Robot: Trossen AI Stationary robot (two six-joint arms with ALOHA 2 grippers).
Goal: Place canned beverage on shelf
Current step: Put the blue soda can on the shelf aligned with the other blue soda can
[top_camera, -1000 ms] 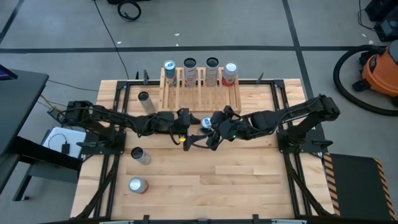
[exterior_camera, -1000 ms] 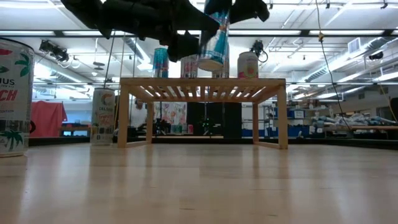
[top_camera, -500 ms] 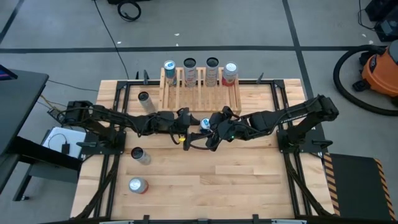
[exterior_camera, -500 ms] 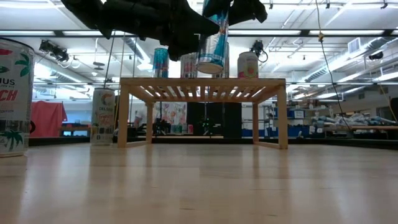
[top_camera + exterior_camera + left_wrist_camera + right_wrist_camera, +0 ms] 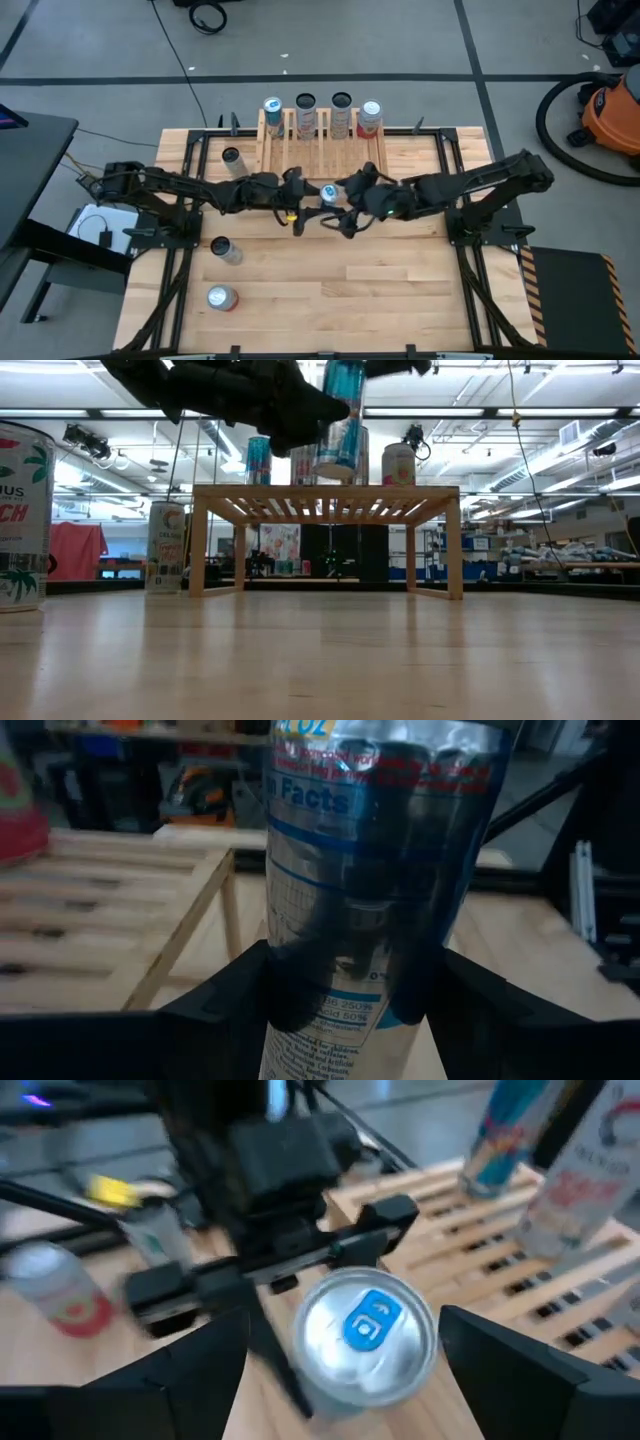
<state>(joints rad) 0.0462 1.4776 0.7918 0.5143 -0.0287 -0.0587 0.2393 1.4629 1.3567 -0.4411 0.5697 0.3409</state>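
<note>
Four cans [image 5: 320, 116] are being carried upright along the far row of the shelf [image 5: 322, 146] in the high view, its near tier lying open. A blue-topped can [image 5: 328, 194] is being held just near of the shelf's near edge, the left gripper [image 5: 305, 197] clamped on its sides while the right gripper [image 5: 345, 196] is hanging spread-fingered just right of it. Three spare cans [image 5: 226, 251] are being left on the table [image 5: 380, 290] at the left. In the low view, the held can [image 5: 340, 420] is being kept above the shelf [image 5: 326, 510] top. In the left wrist view, the can [image 5: 375, 870] is being squeezed between both fingers [image 5: 225, 1000]. In the right wrist view, the can [image 5: 368, 1335] is being flanked by separated fingers [image 5: 200, 1370].
</note>
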